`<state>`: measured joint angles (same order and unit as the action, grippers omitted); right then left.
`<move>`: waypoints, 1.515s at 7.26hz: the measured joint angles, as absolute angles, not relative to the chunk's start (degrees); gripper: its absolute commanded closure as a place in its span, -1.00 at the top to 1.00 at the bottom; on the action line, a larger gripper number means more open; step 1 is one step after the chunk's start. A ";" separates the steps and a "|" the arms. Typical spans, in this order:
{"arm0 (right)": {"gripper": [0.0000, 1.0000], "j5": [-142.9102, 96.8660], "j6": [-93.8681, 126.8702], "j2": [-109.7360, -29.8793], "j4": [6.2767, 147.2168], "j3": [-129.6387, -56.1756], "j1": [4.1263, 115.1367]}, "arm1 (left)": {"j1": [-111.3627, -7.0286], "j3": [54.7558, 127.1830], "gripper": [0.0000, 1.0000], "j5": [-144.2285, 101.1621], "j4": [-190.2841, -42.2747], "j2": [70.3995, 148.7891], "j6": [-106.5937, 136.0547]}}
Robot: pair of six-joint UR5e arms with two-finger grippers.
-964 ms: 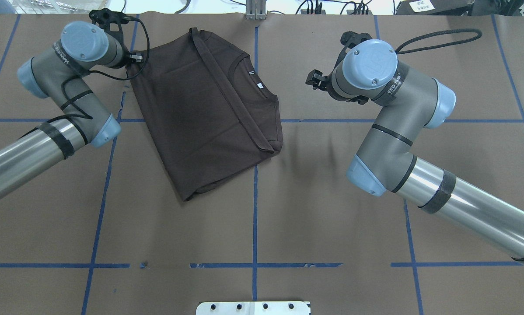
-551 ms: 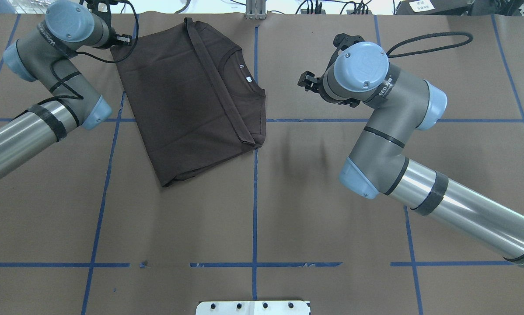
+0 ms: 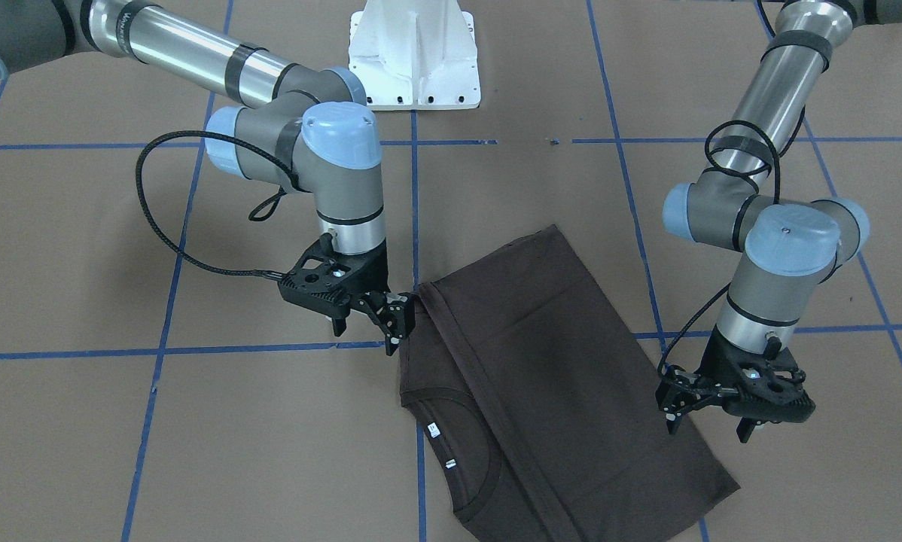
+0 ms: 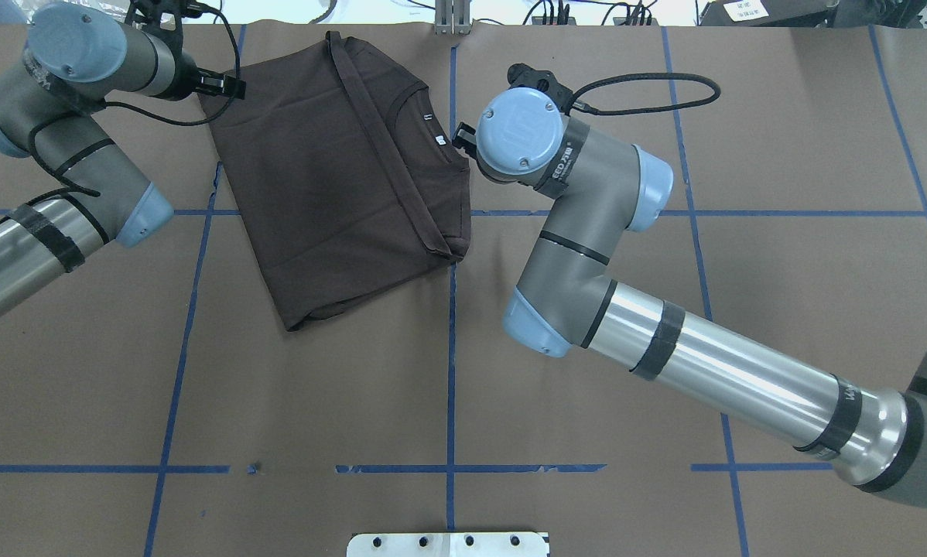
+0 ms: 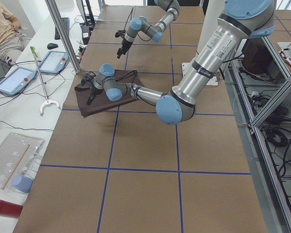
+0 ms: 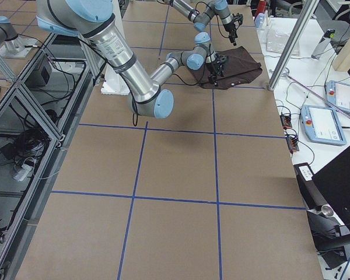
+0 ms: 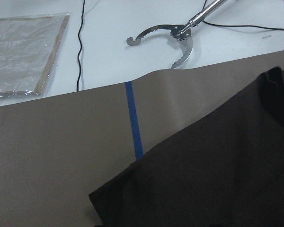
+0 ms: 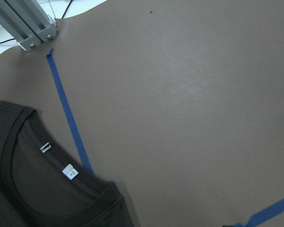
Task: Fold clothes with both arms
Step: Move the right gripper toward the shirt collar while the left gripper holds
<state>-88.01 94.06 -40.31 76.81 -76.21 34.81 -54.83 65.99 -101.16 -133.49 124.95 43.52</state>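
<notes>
Brown table (image 3: 195, 452), T-shirt (image 3: 556, 376) between left hand (image 3: 708, 425), right hand (image 3: 366, 331), perhaps touching

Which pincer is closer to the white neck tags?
Right. The right pincer hangs beside the T-shirt at its collar side, near the tags; the left pincer is at the opposite edge.

The dark brown folded cotton T-shirt (image 4: 332, 193) lies flat on the brown paper-covered table (image 4: 587, 464). The black two-finger left gripper (image 3: 707, 425) hangs over the shirt's left edge, and the black two-finger right gripper (image 3: 367, 335) just beside its right edge. The white bolted pedestal base (image 3: 413, 53) stands well apart from the shirt, on its robot side.
</notes>
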 measured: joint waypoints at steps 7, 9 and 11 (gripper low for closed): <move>0.37 -83.54 93.44 -34.46 70.11 -62.62 30.92 | -54.06 66.36 1.00 -101.34 -133.59 124.46 43.68; 0.33 -82.63 93.36 -34.22 69.99 -61.30 30.59 | -54.06 66.36 1.00 -101.34 -133.59 124.39 43.68; 0.33 -82.29 93.07 -33.13 68.34 -59.00 30.52 | -54.05 66.36 1.00 -101.34 -133.59 124.22 43.68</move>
<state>-82.29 93.07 -33.13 68.34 -59.00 30.52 -54.05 66.36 -101.34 -133.59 124.22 43.68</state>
